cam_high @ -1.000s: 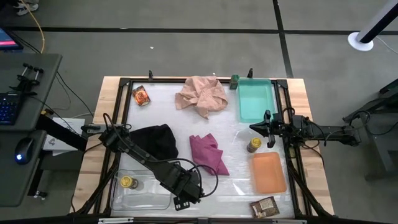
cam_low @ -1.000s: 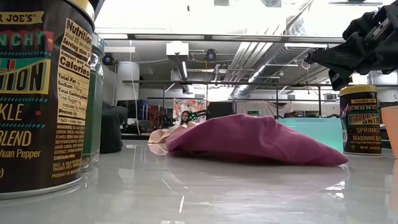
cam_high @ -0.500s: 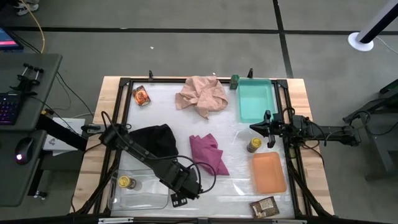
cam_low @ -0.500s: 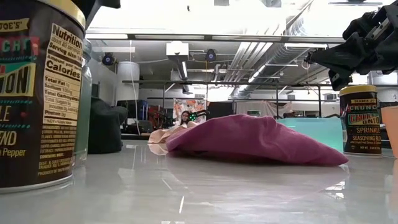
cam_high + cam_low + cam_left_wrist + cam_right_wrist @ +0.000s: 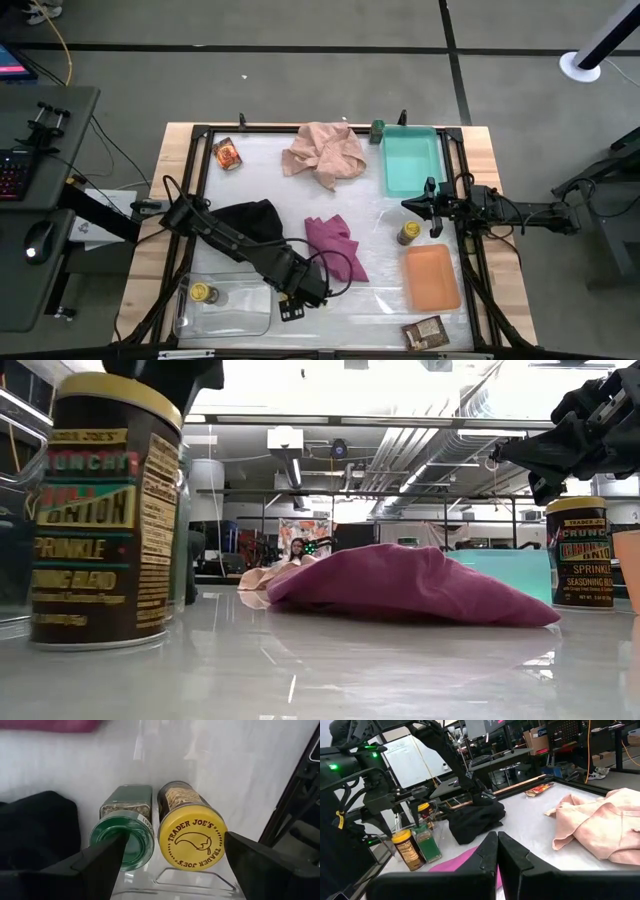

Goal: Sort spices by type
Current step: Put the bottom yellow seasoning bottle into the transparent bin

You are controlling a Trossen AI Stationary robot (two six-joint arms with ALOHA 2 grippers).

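The white tabletop [image 5: 290,200] is glossy, framed by a dark rail, with bare surface open between the cloths and along the near edge. Largest on it are the soft things: a crumpled pink cloth [image 5: 324,153] at the far edge, a black cloth [image 5: 250,225] on the left and a magenta cloth [image 5: 335,246] in the middle. A rigid teal tray [image 5: 410,162] sits at the far right, a flat orange tray [image 5: 432,277] nearer on the right, and a clear tray [image 5: 225,312] at the near left corner.

The left end effector [image 5: 170,857] hangs released, fingers spread wide, above a yellow-lidded jar [image 5: 192,838] and a dark-green jar [image 5: 124,832] standing side by side just beside the clear tray. Another yellow-lidded jar [image 5: 203,293] stands inside that tray. The right end effector [image 5: 408,205] is clenched on nothing, just above a third yellow-lidded jar [image 5: 408,233]. One flat packet [image 5: 227,154] lies at the far left, another [image 5: 424,332] at the near right edge.
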